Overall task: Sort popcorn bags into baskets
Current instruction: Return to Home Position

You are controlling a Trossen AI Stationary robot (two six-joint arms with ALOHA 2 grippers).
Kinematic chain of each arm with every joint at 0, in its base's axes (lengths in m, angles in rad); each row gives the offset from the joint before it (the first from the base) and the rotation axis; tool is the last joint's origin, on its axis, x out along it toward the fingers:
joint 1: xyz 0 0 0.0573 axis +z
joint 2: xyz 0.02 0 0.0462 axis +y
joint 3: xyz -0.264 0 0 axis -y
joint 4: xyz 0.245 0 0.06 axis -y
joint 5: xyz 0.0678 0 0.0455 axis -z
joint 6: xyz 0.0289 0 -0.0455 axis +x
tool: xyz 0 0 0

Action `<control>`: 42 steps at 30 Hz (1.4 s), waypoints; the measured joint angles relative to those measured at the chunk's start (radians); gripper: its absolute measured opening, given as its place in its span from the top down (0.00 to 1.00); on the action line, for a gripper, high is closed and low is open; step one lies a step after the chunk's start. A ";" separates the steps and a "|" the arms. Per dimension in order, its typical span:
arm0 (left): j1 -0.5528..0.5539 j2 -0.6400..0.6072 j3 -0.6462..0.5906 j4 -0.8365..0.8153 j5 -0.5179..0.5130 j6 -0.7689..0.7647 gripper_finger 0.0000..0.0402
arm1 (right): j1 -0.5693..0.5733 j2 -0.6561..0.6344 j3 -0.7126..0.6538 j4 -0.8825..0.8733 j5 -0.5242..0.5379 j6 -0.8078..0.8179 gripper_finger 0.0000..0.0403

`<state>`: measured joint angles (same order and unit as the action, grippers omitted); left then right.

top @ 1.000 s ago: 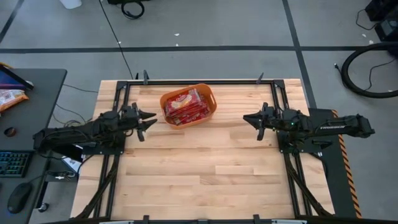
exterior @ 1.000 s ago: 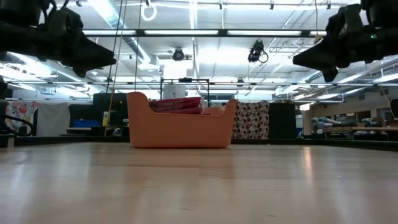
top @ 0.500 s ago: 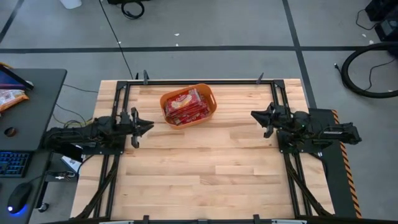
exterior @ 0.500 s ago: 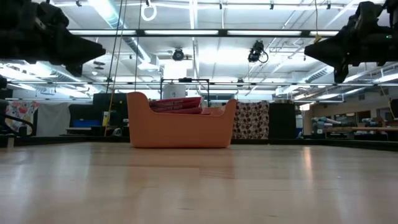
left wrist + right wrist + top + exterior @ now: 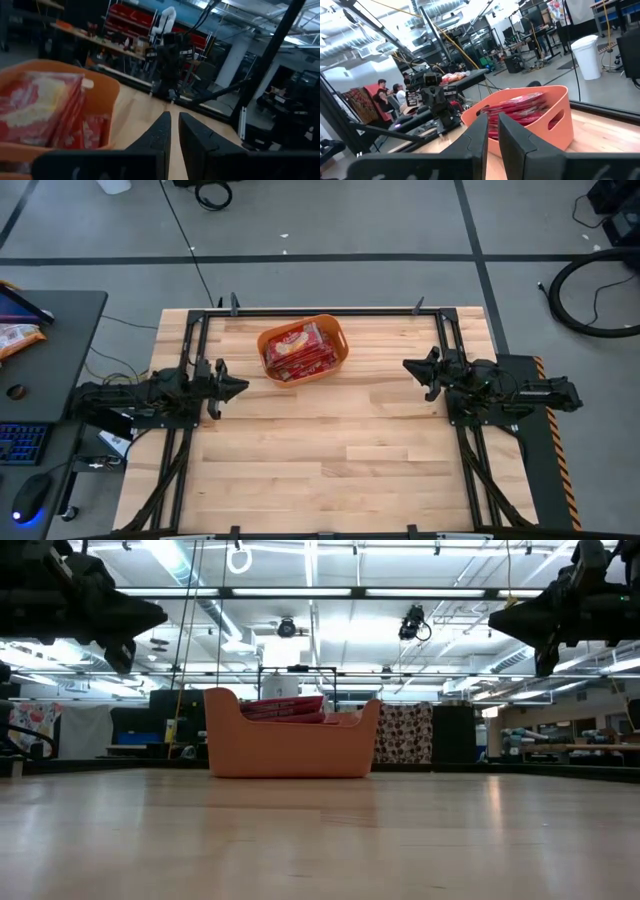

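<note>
The orange basket (image 5: 303, 348) stands on the table near its far edge, a little left of centre, and holds several red popcorn bags (image 5: 297, 348) lying stacked inside; it also shows in the low view (image 5: 292, 735). My left gripper (image 5: 240, 387) hovers above the table to the left of the basket, shut and empty, its fingers pointing right past the basket's rim (image 5: 60, 95). My right gripper (image 5: 408, 367) hovers at the right side, shut and empty, pointing toward the basket (image 5: 540, 125) and its bags (image 5: 517, 112).
Bare wooden tabletop (image 5: 330, 460) fills the near half. Black frame rails (image 5: 190, 450) run along both sides of the table. A dark desk (image 5: 40, 380) with a keyboard and an orange-red packet (image 5: 18, 338) stands off the table's left edge. People (image 5: 395, 92) sit far behind.
My left gripper has shut its fingers, which stood spread a second ago, and has moved a little toward the table's near edge. My right gripper has drawn back a little toward the table's right edge. The basket and bags have stayed in place.
</note>
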<state>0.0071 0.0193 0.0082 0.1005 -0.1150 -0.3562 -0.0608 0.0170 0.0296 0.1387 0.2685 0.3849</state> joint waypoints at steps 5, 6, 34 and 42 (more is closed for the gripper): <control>0.000 0.000 0.000 -0.001 0.000 -0.024 0.90 | 0.000 0.000 0.000 0.002 0.000 -0.002 0.88; 0.000 0.000 0.000 -0.001 0.000 -0.021 0.90 | 0.000 0.000 0.000 0.003 0.000 -0.002 0.88; 0.000 0.000 -0.001 0.000 0.000 -0.025 0.90 | 0.000 0.000 0.000 0.002 -0.001 -0.002 0.88; 0.000 0.000 -0.001 0.000 0.000 -0.025 0.90 | 0.000 0.000 0.000 0.002 -0.001 -0.002 0.88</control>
<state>0.0071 0.0193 0.0071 0.1001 -0.1150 -0.3810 -0.0608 0.0174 0.0296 0.1410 0.2676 0.3828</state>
